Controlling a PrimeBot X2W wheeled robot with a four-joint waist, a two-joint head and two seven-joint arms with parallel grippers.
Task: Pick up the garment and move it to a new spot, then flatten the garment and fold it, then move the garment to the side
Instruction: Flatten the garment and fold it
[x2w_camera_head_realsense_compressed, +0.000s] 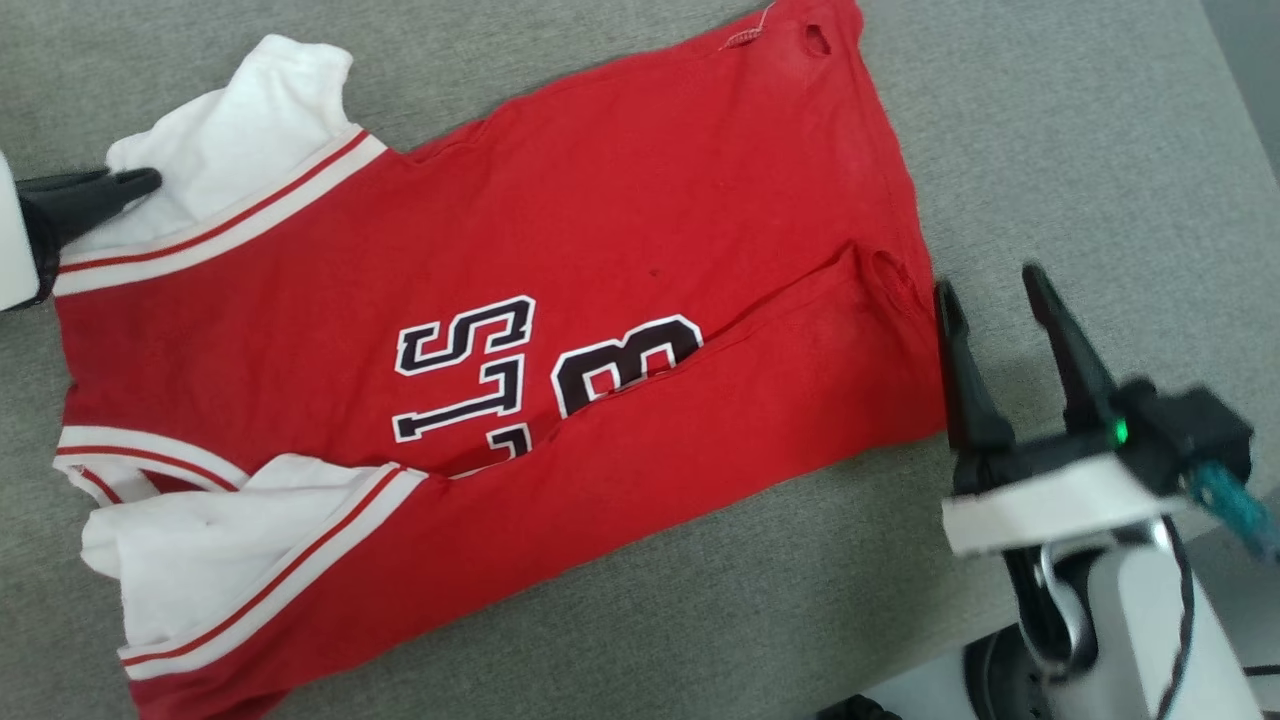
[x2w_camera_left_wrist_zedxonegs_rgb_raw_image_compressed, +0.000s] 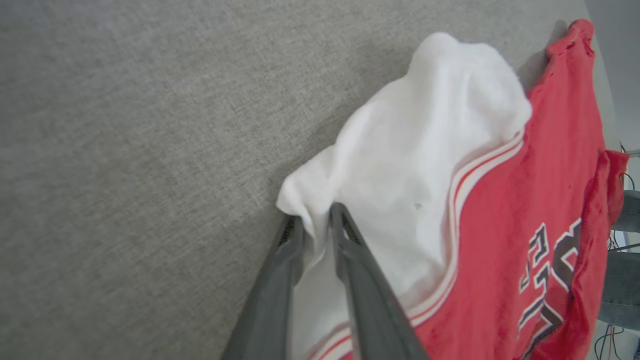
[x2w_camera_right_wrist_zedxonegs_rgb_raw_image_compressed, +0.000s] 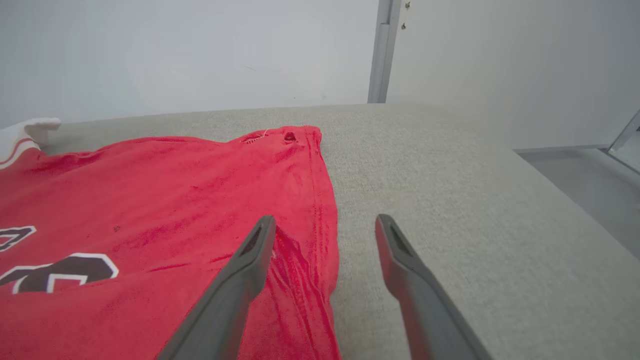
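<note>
Two claws at work. Left claw (x2w_camera_left_wrist_zedxonegs_rgb_raw_image_compressed: 316, 215) pinched narrow on the white sleeve (x2w_camera_left_wrist_zedxonegs_rgb_raw_image_compressed: 415, 150) of the red jersey (x2w_camera_head_realsense_compressed: 600, 200), which lies spread across the grey worktop (x2w_camera_head_realsense_compressed: 1050, 120). Right claw (x2w_camera_head_realsense_compressed: 988, 282) wide open, empty, just beside the jersey's right hem.

Bright red over the body of the garment (x2w_camera_head_realsense_compressed: 640, 200), white on its sleeves (x2w_camera_head_realsense_compressed: 240, 140), and white bands split by a thin red stripe (x2w_camera_head_realsense_compressed: 230, 225) where sleeve meets body. Black lettering (x2w_camera_head_realsense_compressed: 480, 365) outlined in white across the chest. Mottled grey weave on the table (x2w_camera_head_realsense_compressed: 1050, 150). Dark grey, nearly black, on the fingers of the left hand (x2w_camera_left_wrist_zedxonegs_rgb_raw_image_compressed: 316, 217) and the right hand (x2w_camera_head_realsense_compressed: 990, 282). White on the right wrist casing (x2w_camera_head_realsense_compressed: 1040, 510), with a small green light (x2w_camera_head_realsense_compressed: 1121, 432) and a teal cord (x2w_camera_head_realsense_compressed: 1230, 505). Pale grey-white on the wall (x2w_camera_right_wrist_zedxonegs_rgb_raw_image_compressed: 175, 50).
</note>
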